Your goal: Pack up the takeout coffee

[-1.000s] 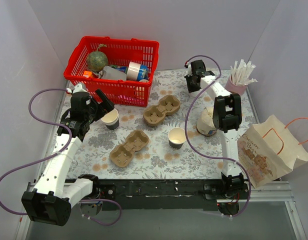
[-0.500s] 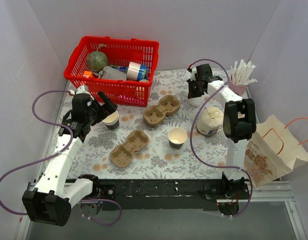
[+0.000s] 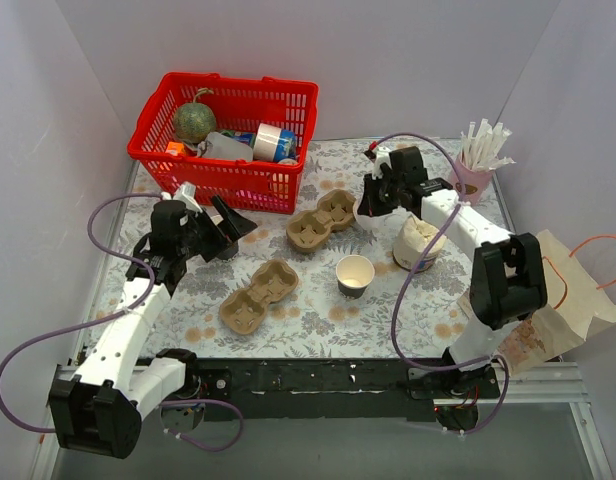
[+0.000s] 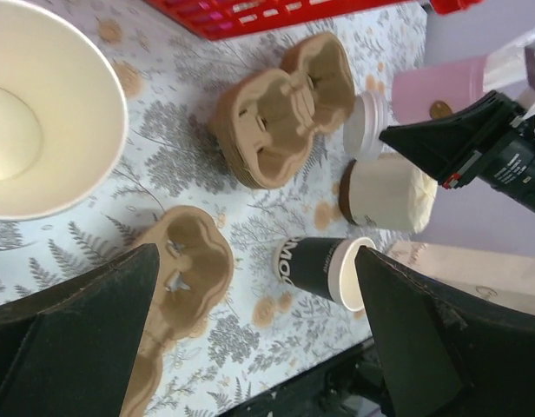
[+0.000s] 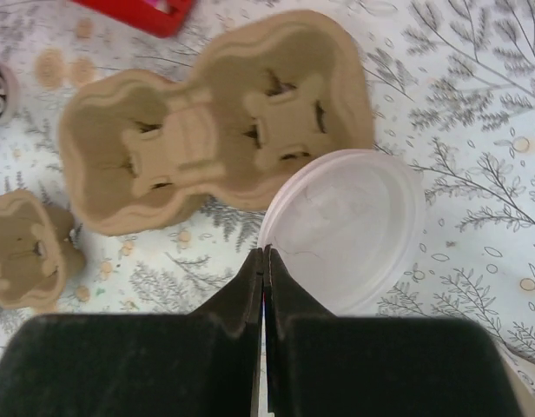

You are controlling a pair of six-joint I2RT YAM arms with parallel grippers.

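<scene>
Right wrist view looks down on a loose white round lid. The lid fills the centre right of the frame, and my right pincer holds it above the floral worktop (image 3: 313, 305). The lid shows just beside the lower right lobe of a pulp cup carrier (image 5: 207, 130). My right pincer (image 5: 265, 254) has its two black fingers pressed together, with only a thin seam between them. Their tips lie at the lid's lower left rim. They hold it.

A second pulp carrier (image 5: 24, 252) shows at the left edge of that frame.

In the left wrist view my left pincer (image 4: 254, 261) is spread wide, with one finger at the lower left and the other at the lower right, gripping nothing. An open cream cup (image 4: 33, 113) sits in the upper left corner, outside the fingers. A black open cup (image 4: 324, 269) lies between them, farther off.

From the top view, a red basket (image 3: 228, 130) sits at the upper left. A white tub (image 3: 418, 243) with crumpled paper stands right of centre, near the lid. A pink holder (image 3: 475, 172) sits at the upper right, and a paper bag (image 3: 553, 290) at the right edge.
</scene>
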